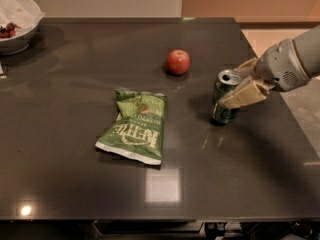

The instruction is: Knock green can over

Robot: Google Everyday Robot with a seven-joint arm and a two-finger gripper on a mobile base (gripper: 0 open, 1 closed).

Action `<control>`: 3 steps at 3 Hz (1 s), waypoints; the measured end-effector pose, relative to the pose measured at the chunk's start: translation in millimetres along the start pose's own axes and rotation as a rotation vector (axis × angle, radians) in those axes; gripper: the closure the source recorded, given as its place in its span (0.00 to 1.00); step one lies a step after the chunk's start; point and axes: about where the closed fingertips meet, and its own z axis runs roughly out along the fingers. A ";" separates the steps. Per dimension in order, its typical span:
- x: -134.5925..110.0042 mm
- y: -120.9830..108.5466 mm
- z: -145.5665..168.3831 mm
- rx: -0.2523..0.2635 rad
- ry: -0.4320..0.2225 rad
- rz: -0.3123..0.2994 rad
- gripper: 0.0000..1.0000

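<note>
The green can [223, 100] stands upright on the dark table [75, 184], right of centre, with its silver top showing. My gripper [243, 81] reaches in from the right at the can's upper right side. It is closing: the near fingertip [241, 95] lies against the can's upper right wall, and the far fingertip [248, 65] is just behind the rim. Whether the far one touches the can I cannot tell.
A red apple [178, 62] sits behind and left of the can. A flat green chip bag [135, 125] lies mid-table. A white bowl [17, 21] with food stands at the far left corner. The table's right edge runs close behind the gripper.
</note>
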 end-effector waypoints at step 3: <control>2.0 9.5 -21.8 -0.062 0.472 -0.074 1.00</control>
